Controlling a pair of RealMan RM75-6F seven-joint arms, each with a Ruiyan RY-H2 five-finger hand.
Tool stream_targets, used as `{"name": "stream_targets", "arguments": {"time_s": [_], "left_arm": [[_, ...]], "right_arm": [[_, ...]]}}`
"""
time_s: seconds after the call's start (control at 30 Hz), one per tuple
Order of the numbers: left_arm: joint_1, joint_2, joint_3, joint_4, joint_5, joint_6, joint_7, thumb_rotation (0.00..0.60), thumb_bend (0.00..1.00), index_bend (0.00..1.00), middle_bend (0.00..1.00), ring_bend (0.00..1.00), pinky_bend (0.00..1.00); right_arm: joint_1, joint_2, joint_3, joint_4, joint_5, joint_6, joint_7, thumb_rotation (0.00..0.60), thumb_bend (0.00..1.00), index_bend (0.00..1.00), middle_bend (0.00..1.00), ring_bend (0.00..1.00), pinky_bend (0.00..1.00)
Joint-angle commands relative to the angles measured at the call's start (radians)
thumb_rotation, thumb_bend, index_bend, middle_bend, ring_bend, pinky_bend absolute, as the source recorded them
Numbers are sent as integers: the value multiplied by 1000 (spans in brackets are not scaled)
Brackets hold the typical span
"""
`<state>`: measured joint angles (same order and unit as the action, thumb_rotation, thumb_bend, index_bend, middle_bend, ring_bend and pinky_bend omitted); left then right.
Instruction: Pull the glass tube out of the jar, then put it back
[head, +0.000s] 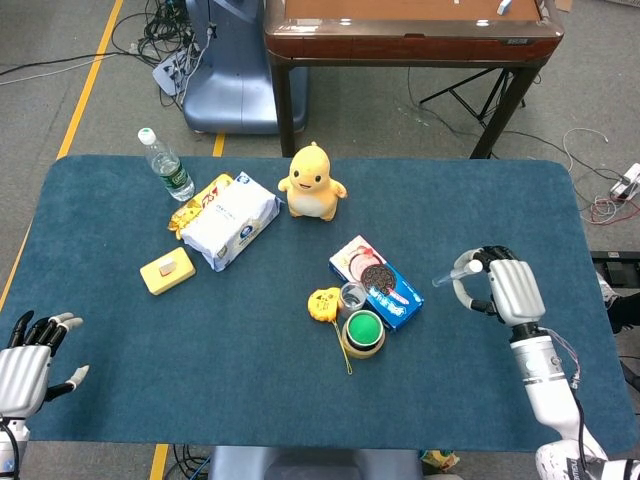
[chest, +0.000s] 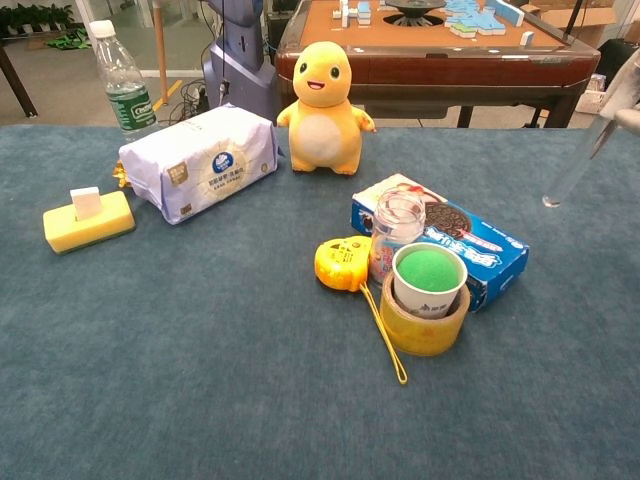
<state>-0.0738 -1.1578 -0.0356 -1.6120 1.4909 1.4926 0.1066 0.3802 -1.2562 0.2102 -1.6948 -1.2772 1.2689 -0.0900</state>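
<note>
The small glass jar (head: 352, 296) (chest: 396, 232) stands upright mid-table, between the yellow tape measure and the blue cookie box, with nothing in it. My right hand (head: 497, 287) is well to the right of the jar and grips the clear glass tube (head: 448, 275) (chest: 578, 170). The tube slants down toward the jar side, its lower end in the air above the cloth. In the chest view only a sliver of that hand (chest: 628, 100) shows at the right edge. At the table's front left corner my left hand (head: 28, 362) rests open, holding nothing.
Right in front of the jar is a green-topped cup inside a tape roll (chest: 427, 300). A tape measure (chest: 341, 263), cookie box (chest: 462, 243), duck toy (chest: 322, 96), tissue pack (chest: 200, 160), yellow sponge (chest: 87, 220) and water bottle (chest: 121, 78) are spread over the blue table (head: 200, 340).
</note>
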Motion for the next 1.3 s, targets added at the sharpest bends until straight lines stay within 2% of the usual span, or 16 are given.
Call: {"name": "stream_targets", "arguments": {"time_s": [0.03, 0.27, 0.43, 0.57, 0.83, 1.3], "left_arm": [[0, 0, 0, 1, -2, -2, 0, 600, 244, 247, 199, 160, 21], [-1, -1, 1, 5, -4, -5, -4, 600, 244, 247, 199, 160, 20], [-3, -1, 0, 6, -6, -8, -5, 600, 244, 247, 199, 160, 21], [-3, -3, 0, 8, -4, -7, -7, 600, 244, 247, 199, 160, 21], [-2, -4, 1, 11, -6, -7, -11, 600, 244, 247, 199, 160, 21], [8, -2, 3, 18, -8, 6, -21, 600, 244, 247, 199, 160, 20]], "right_arm": [[1, -55, -8, 62, -35, 56, -60, 600, 623, 641, 463, 310, 233], [0, 20, 23, -106, 84, -106, 214, 600, 623, 641, 463, 310, 242], [5, 75, 45, -166, 70, -181, 393, 600, 623, 641, 463, 310, 264], [15, 67, 48, -157, 30, -168, 394, 600, 623, 641, 463, 310, 264], [55, 28, 60, -152, 27, -182, 384, 600, 622, 641, 463, 310, 264], [165, -93, 93, -70, 104, -248, 320, 600, 618, 641, 463, 310, 264]]}}
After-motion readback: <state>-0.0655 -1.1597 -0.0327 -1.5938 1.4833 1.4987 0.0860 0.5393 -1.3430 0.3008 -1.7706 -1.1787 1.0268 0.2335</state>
